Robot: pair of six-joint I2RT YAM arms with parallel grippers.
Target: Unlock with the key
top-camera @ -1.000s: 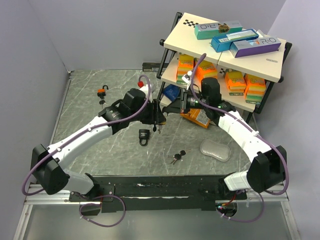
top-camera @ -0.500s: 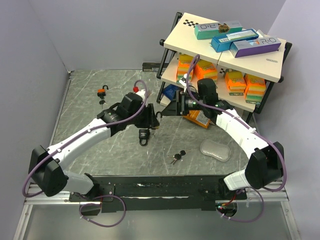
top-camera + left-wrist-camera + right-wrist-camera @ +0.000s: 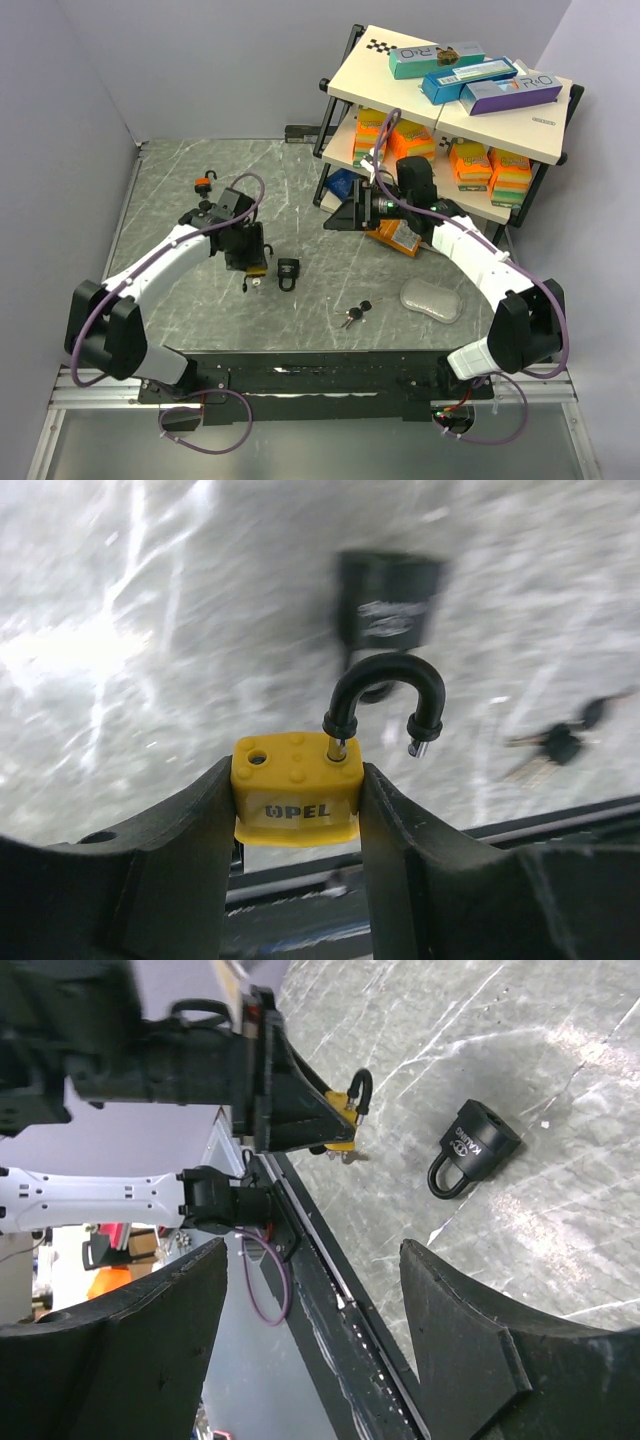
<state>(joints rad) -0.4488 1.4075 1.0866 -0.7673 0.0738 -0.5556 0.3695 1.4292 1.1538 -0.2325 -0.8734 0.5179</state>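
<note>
So the left gripper [image 3: 296, 770] is pinching the yellow lock [image 3: 296, 802] by its body, one finger on each side, logo facing the wrist cam. The shackle [image 3: 385, 695] is popped: one leg sits in the body and the other hangs free off to the side. From above, that puts the lock left of the table's [image 3: 250, 160] middle, a bit closer to the near edge. It's low over the surface, but it isn't touching. A small pale bit pokes out under the lock in the top view, too tiny for me to say what it is.

The black lock [image 3: 288, 272] lies flat just to the right of the yellow one, close but not touching, with its shackle closed. The keys [image 3: 355, 313] are a small bunch lying loose further right, near the middle of the near edge and well apart from both grippers.

The right gripper [image 3: 310, 1250] is spread wide with nothing in it, hanging in the air by the foot of the shelf [image 3: 455, 95] and pointing toward the left gripper.

There's also an orange lock [image 3: 205, 185] toward the far left corner, and a clear pouch [image 3: 430, 298] lies under the right arm toward the right edge.
</note>
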